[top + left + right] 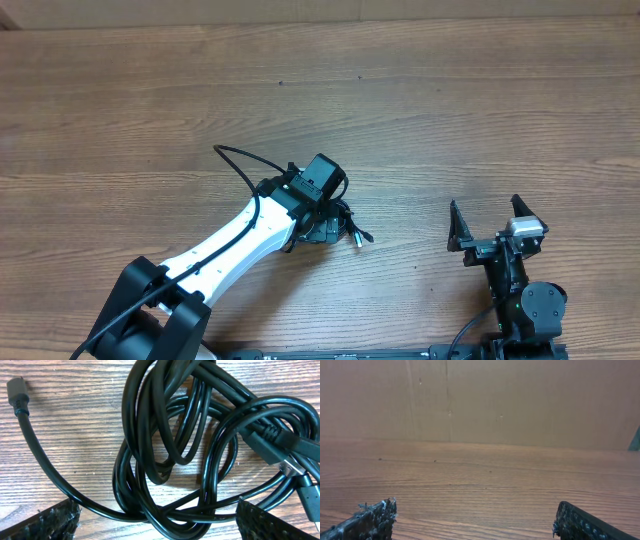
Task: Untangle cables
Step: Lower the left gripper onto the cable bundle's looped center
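Wide-open left fingers (45,522) straddle the knotted cables (200,450).

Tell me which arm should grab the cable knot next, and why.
Left. The left claw hangs open right over the cables, its fingers on either side of them. The right claw sits open off to the side, and its camera sees no cable.

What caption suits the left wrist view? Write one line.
Open left pincer above knotted black cables on the wooden table, one plug end trailing free.
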